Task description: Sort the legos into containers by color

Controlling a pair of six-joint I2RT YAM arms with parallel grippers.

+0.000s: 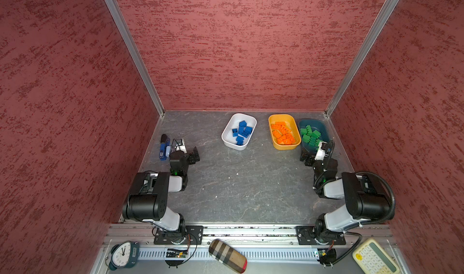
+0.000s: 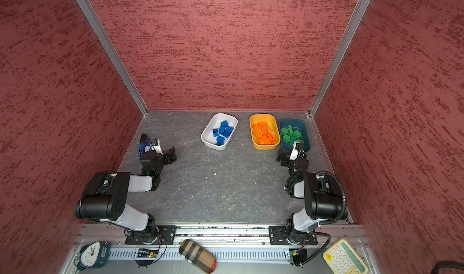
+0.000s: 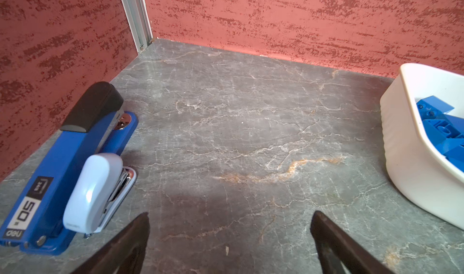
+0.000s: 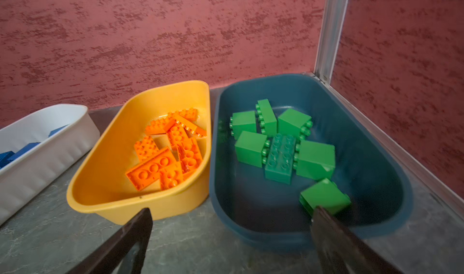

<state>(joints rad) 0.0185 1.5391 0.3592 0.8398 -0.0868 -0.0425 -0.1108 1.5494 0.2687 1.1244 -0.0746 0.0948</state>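
Two arms [image 1: 150, 200] [image 1: 361, 200], three tubs [image 1: 234, 121] [image 1: 288, 118] [image 1: 324, 132], seven green legos [image 4: 251, 148]

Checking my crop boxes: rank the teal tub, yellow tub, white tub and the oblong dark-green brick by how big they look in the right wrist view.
Largest to smallest:
1. teal tub
2. yellow tub
3. white tub, only partly in frame
4. dark-green brick
Teal over yellow may just be nearness to the camera.
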